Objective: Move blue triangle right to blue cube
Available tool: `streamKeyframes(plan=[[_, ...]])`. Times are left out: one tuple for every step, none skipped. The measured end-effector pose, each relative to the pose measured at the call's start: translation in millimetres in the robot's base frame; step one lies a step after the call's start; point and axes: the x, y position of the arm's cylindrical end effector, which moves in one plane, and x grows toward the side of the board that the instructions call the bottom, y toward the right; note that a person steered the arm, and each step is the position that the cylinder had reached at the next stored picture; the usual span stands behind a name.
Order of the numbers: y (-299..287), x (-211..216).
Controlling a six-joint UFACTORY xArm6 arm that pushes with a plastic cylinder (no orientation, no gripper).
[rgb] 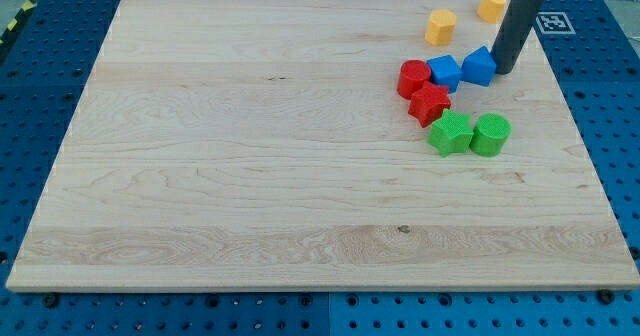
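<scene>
The pale wooden worktop (250, 156) lies on a blue perforated base (40, 96). My tip (503, 70), the lower end of a straight dark rod, rests on the wood at the view's upper right. It touches the right side of the small blue plastic triangle block (479, 66). This arm carries no gripper, so there is nothing to call wide, narrow or holding; the rod only presses sideways against the block.

The blue triangle sits just to the view's right of the small blue plastic cube (444, 72), the two touching or very nearly so; the seam between them is too fine to tell. The blue cube in turn lies against the red rounded block (412, 78) on its left. Directly below those two sits the red star-shaped block (430, 104), touching the red rounded one.

Lower and to the right, the green star-shaped block (450, 134) and the green cylinder block (490, 135) stand side by side, touching each other.

Toward the view's top, a yellow-orange block (440, 25) of roughly hexagonal outline lies apart from the cluster. A second yellow-orange block (492, 3) sits near the top edge, just left of the rod's shaft. A black-and-white printed marker (553, 22) shows at the worktop's right corner.
</scene>
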Motion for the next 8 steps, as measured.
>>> streamKeyframes(plan=[[0, -29], [-1, -27], [-5, -23], [-5, -19], [-5, -16], [-5, -16], [-6, -15], [-6, -15]])
